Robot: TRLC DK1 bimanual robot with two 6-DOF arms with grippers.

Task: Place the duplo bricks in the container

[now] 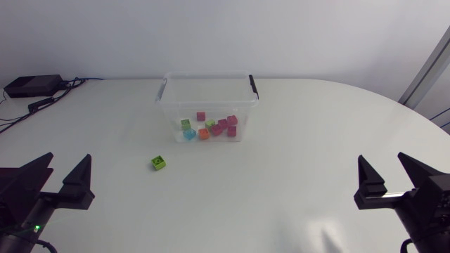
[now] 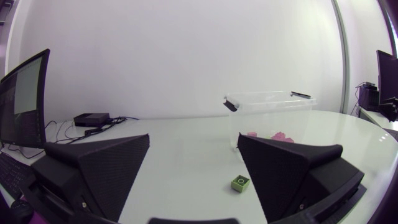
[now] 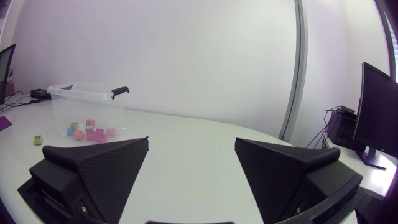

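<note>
A clear plastic container (image 1: 242,95) with black handles stands at the back middle of the table and holds several pink, orange, blue and green duplo bricks (image 1: 211,127). One green brick (image 1: 158,163) lies on the table in front of it, to its left. In the left wrist view that green brick (image 2: 240,183) lies ahead of my left gripper (image 2: 193,163), close to one finger, with the container (image 2: 273,115) further off. My left gripper (image 1: 59,179) is open and empty at the front left. My right gripper (image 1: 390,177) is open and empty at the front right; its view shows the container (image 3: 78,109) and the loose green brick (image 3: 38,140) far off.
A black box (image 1: 31,86) with cables sits at the table's back left corner. The white table (image 1: 295,183) stretches bare between the two grippers and the container.
</note>
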